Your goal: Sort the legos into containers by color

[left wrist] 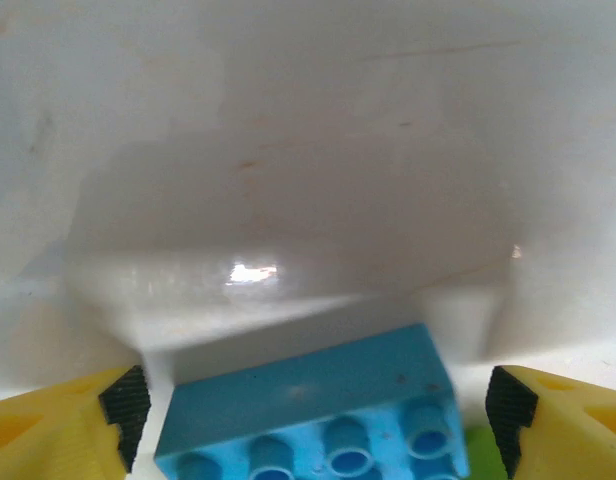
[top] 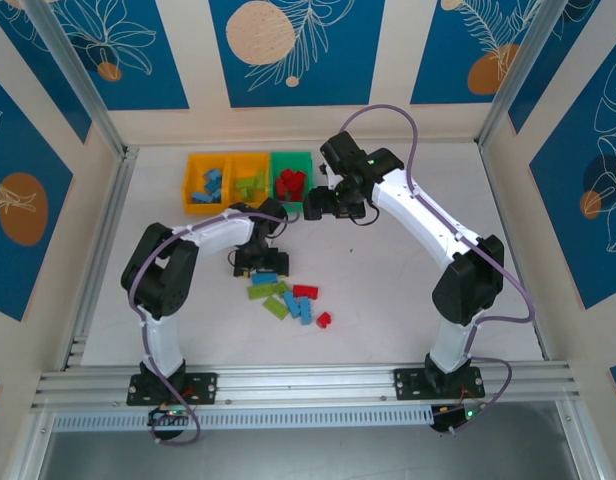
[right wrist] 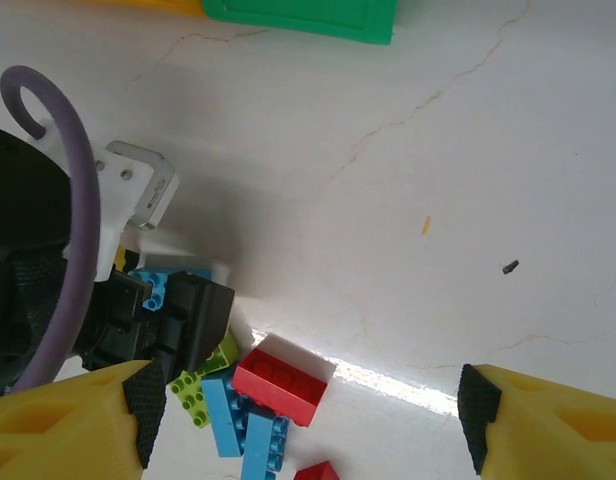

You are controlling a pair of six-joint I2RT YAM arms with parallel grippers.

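Observation:
Loose legos lie mid-table: blue bricks (top: 264, 279), green ones (top: 261, 292), a red brick (top: 306, 291) and another red one (top: 324, 320). My left gripper (top: 260, 262) is down over a blue brick (left wrist: 318, 410). It stands open, a pad (left wrist: 123, 405) on either side with gaps. My right gripper (top: 323, 208) hovers near the green bin (top: 291, 178), open and empty (right wrist: 308, 415). Below it I see a red brick (right wrist: 283, 378), blue bricks (right wrist: 228, 415) and a green brick (right wrist: 200, 385). Two yellow bins (top: 206, 180) (top: 250, 178) hold blue and green bricks.
The three bins stand in a row at the back left, the green one's rim (right wrist: 298, 18) just ahead of my right wrist. The left gripper body (right wrist: 158, 310) and its purple cable (right wrist: 78, 230) sit close to my right fingers. Metal rails (top: 288, 380) edge the table front.

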